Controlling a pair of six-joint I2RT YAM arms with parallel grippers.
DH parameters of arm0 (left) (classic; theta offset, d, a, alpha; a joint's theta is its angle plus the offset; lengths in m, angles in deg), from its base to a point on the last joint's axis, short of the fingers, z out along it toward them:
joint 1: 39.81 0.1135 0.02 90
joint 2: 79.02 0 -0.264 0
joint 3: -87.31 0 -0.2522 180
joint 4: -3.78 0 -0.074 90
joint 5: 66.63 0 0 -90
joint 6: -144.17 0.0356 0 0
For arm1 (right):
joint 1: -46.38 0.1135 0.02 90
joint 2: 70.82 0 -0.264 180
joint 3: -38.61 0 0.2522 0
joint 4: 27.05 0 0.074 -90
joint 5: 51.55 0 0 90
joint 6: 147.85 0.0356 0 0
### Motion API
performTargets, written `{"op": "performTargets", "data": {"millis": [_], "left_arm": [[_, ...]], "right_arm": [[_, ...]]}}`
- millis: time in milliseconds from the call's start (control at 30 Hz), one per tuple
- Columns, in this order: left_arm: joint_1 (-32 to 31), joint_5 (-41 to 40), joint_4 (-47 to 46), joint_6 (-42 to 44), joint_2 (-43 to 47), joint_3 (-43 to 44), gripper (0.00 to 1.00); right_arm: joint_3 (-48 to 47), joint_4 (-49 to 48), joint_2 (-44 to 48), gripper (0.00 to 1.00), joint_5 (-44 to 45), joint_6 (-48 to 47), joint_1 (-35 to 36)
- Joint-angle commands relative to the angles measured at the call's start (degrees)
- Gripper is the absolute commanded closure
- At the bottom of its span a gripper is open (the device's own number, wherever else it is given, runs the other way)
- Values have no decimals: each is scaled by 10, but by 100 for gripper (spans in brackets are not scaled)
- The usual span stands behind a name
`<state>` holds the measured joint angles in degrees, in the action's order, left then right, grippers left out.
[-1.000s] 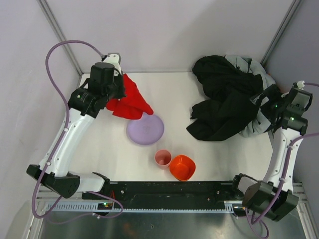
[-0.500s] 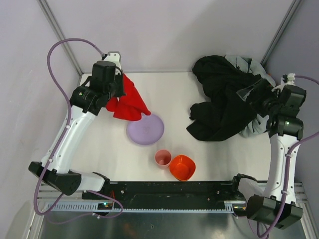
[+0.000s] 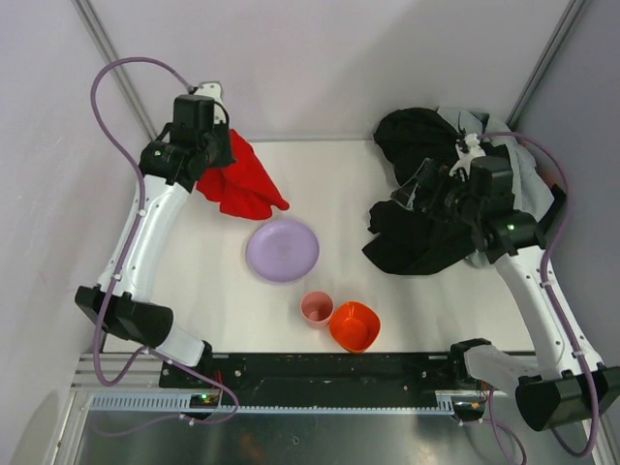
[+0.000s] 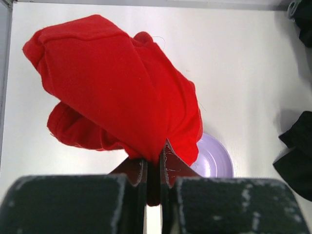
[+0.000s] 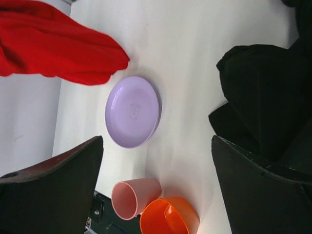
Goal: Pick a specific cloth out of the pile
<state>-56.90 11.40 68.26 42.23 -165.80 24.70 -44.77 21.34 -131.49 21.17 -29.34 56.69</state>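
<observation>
The red cloth point(image 3: 244, 186) hangs bunched from my left gripper point(image 3: 217, 161) above the table's far left corner, apart from the pile. In the left wrist view the jaws of the left gripper point(image 4: 153, 157) are pressed together on a fold of the cloth point(image 4: 117, 87). The pile point(image 3: 426, 242), mostly black with light grey fabric behind, lies at the far right. My right gripper point(image 3: 423, 191) hovers over the pile's left part. Seen from its own wrist, this gripper point(image 5: 157, 141) is open with nothing between its fingers; the black fabric point(image 5: 263, 92) lies at the right.
A purple plate point(image 3: 282, 250) lies mid-table, with a pink cup point(image 3: 316, 308) and an orange bowl point(image 3: 355, 325) nearer the front edge. Walls and metal frame posts close in the back and both sides. The right wrist view shows the plate point(image 5: 132, 111) below the hanging cloth point(image 5: 53, 53).
The right arm has swung left from the table's right edge to above the pile. The left gripper has drawn the red cloth back, off the plate's rim.
</observation>
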Motion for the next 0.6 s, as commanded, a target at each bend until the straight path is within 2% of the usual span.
{"op": "performTargets", "data": {"millis": [0, 300, 567], "left_arm": [[43, 30, -32, 11, 14, 46, 99], [155, 73, -32, 13, 60, 13, 99], [169, 87, -34, 15, 73, -39, 99]], "right_arm": [[-2, -32, -21, 4, 33, -5, 42], [23, -42, -56, 4, 31, 4, 66], [29, -34, -65, 5, 43, 3, 67]]}}
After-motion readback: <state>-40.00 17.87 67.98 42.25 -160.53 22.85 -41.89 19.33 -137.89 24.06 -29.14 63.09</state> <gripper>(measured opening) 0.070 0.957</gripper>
